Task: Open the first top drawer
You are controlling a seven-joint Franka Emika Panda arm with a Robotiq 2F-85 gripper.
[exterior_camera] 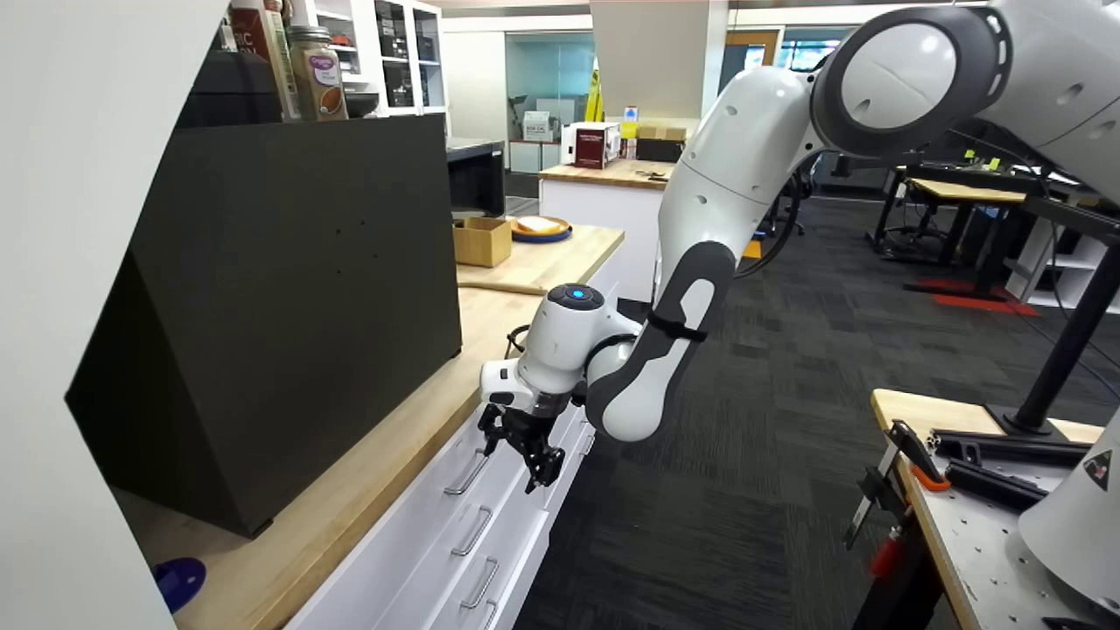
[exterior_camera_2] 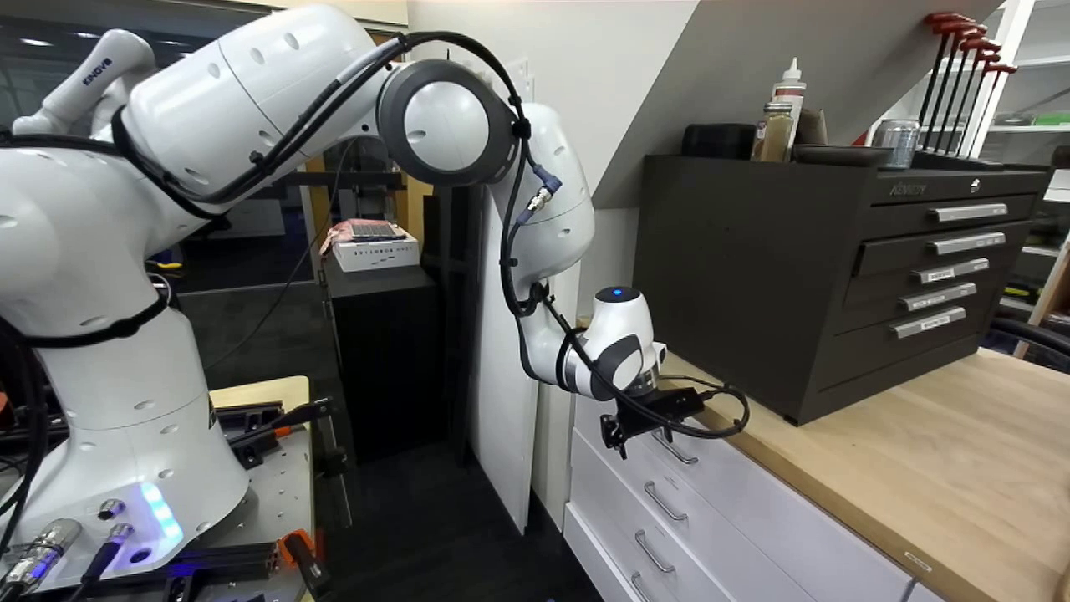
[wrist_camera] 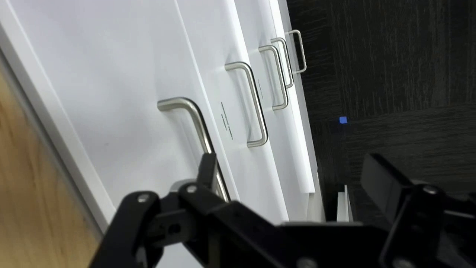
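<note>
Drawer fronts (wrist_camera: 214, 83) are shot super close, angled down, in the wrist view; arm (exterior_camera: 735, 149) and counter (exterior_camera_2: 911, 435) are shared by both exterior views, set further back, seemingly facing opposite ways.

Your counter (exterior_camera_2: 936, 435) is pale wood with a soft grain, and its front edge carries a white label (exterior_camera_2: 918, 561). Below that edge you have the top drawer (wrist_camera: 111, 89), plain white, with a silver bar handle (wrist_camera: 200, 128) (thin dark dashes (wrist_camera: 227, 120) mark the white drawer (wrist_camera: 238, 108) beneath it). Your gripper (wrist_camera: 295, 178) is black, your arm (exterior_camera: 713, 171) white with grey bands (exterior_camera: 710, 262) and a blue light (exterior_camera: 578, 294). Back from the front edge, the tool chest (exterior_camera_2: 752, 267) is charcoal with silver pulls (exterior_camera_2: 967, 212); out past that edge, the carpet (wrist_camera: 394, 74) is dark grey in streaked rectangles.
</note>
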